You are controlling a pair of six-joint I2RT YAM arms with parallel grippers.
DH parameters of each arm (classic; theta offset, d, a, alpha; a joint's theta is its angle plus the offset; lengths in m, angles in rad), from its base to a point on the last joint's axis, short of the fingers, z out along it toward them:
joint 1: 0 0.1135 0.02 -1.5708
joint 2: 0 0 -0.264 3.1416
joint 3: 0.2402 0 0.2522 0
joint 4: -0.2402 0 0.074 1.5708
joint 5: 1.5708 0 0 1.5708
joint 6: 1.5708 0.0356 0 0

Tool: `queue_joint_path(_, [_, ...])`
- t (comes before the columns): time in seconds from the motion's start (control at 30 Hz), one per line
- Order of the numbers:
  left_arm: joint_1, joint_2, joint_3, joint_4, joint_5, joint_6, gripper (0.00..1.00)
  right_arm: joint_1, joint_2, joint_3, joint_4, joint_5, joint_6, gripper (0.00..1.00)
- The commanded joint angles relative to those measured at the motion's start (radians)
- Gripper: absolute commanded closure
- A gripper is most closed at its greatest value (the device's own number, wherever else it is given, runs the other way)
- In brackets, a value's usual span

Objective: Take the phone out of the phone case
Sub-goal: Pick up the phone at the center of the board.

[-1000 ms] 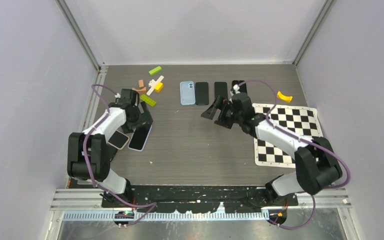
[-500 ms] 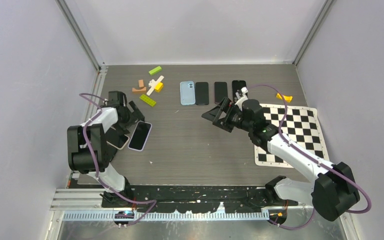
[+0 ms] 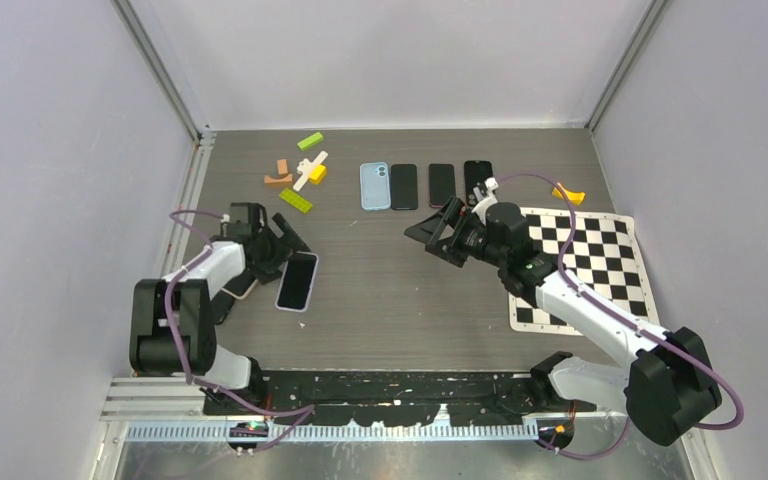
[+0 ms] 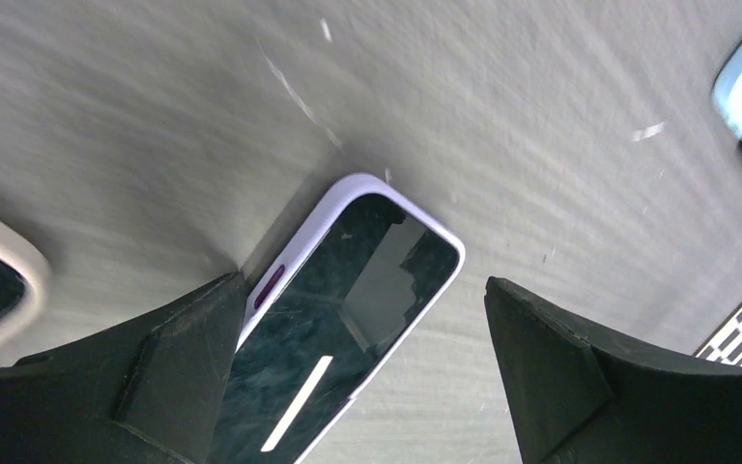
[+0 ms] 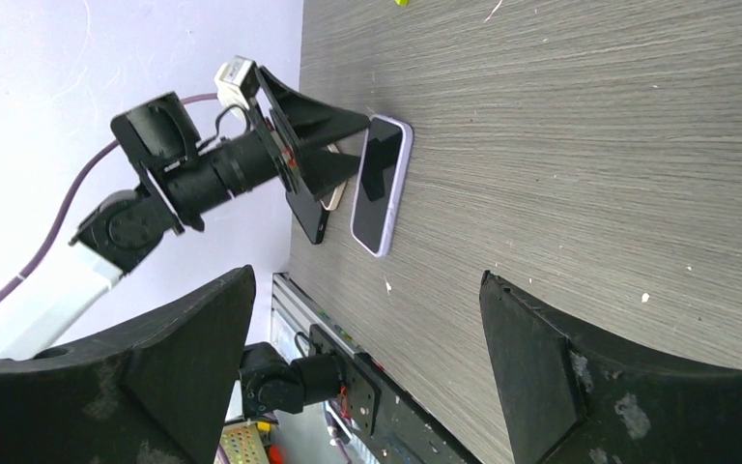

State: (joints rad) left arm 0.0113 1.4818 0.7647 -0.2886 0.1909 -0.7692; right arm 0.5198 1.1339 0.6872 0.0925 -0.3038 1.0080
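A phone in a lilac case [image 3: 298, 281] lies screen up on the dark wood table, left of centre. It also shows in the left wrist view [image 4: 348, 290] and the right wrist view [image 5: 382, 184]. My left gripper [image 3: 285, 252] is open and low over the phone's far end. In the left wrist view [image 4: 362, 285] its left finger [image 4: 155, 367] touches the case's side edge and the right finger stands apart. My right gripper [image 3: 430, 232] is open and empty at the table's middle, pointing left [image 5: 367, 280].
A second phone in a beige case [image 3: 240, 287] lies under my left arm. A light blue cased phone [image 3: 374, 186] and three black phones stand in a row at the back. Coloured blocks [image 3: 296, 200] lie back left. A checkerboard mat [image 3: 580, 260] is on the right.
My left gripper has swung right and nearer, and the lilac-cased phone has slid right and toward me with it. My right arm rose and shifted slightly right, then held still.
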Motion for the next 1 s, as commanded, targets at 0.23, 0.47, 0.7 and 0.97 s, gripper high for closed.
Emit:
queue_joint_path(0.23, [-0.303,-0.078,-0.069,-0.175,-0.263,-0.004,0.00,0.005,-0.013,-0.054,0.093,0.028,0.036,0.08])
queue_joint_path(0.47, [-0.419,-0.003,-0.002,-0.281,-0.372,0.069,0.00,0.004,0.003,-0.048,0.083,0.011,0.001,0.08])
queue_joint_path(0.7, [-0.441,0.048,0.016,-0.318,-0.439,0.074,0.00,0.005,0.030,-0.041,0.077,0.024,0.003,0.08])
queue_joint_path(0.97, [-0.445,0.071,0.016,-0.297,-0.438,0.065,0.01,0.005,0.030,-0.038,0.033,0.071,-0.015,0.04])
